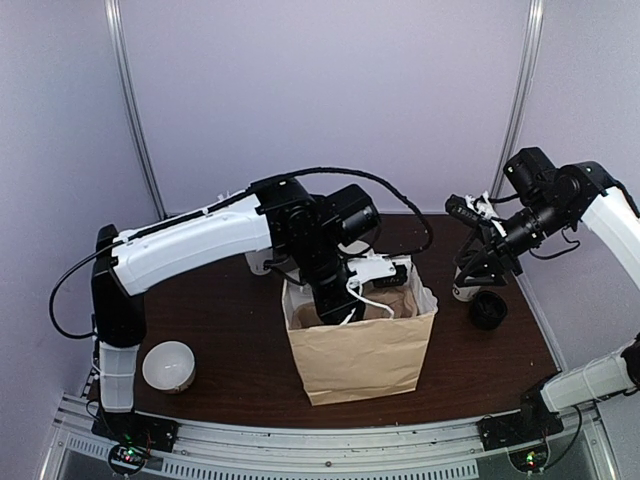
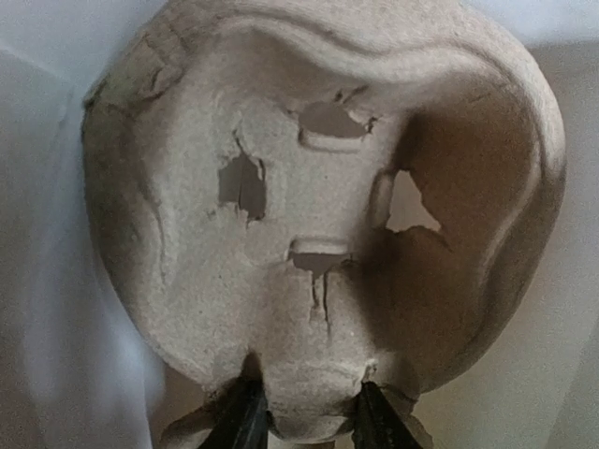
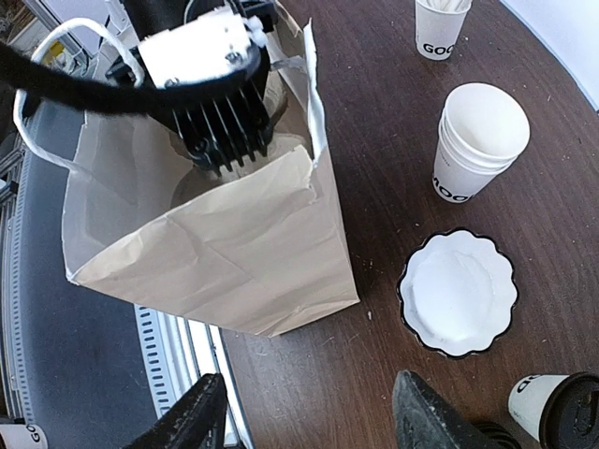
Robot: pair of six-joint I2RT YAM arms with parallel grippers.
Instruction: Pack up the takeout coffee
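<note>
One pulp tray edge pinched by left pincer inside bag; right pincer spread near takeout coffee.

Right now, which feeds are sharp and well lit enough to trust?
Left wrist: the pulp carrier fills the frame, close and soft, its right side in shadow. Right wrist: sharp and evenly lit on the paper bag; the takeout coffee is cropped by the corner. Top external: clear, though the left arm hides the bag's inside.
</note>
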